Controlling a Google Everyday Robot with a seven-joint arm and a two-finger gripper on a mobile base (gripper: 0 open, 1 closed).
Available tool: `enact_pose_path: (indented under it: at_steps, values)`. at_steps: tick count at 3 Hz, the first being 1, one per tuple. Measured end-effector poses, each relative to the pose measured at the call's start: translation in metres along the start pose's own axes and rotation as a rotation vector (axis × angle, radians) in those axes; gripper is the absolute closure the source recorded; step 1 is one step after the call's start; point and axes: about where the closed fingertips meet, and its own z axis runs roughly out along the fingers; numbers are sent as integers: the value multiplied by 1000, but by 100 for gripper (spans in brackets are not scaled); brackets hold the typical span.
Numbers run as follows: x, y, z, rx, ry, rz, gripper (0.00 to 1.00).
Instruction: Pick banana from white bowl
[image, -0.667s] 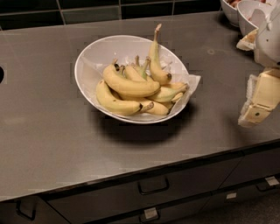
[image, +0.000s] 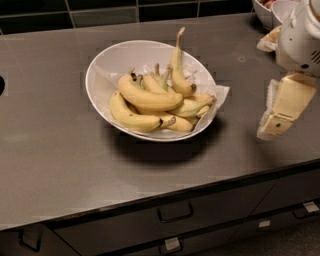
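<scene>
The white bowl (image: 107, 67) stands on the dark grey counter, left of centre, with a white paper liner (image: 220, 95) poking over its right rim. It holds several bananas. The thick, strongly curved yellow banana (image: 145, 98) lies on top across the middle, its short dark-tipped stem pointing up and left. A slim banana (image: 178, 65) with a long pale stem stands up at the back. My gripper (image: 267, 131) hangs at the right, above the counter and apart from the bowl's right rim, holding nothing that shows.
Smaller white bowls (image: 272, 10) sit at the back right corner. A dark tiled wall runs along the back. The counter's front edge runs above drawers with handles (image: 175, 212). A dark opening (image: 1, 85) sits at the left edge.
My gripper has moved a little to the left, toward the bowl. The bowl and bananas have not moved.
</scene>
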Motion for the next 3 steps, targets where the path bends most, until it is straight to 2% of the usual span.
enact_pose_path:
  at_steps: [1, 2, 3]
  values:
    - [-53, 1, -6, 1, -86, -53, 0]
    - [-110, 1, -17, 10, -185, -77, 0]
    - [-110, 1, -17, 9, -186, -77, 0]
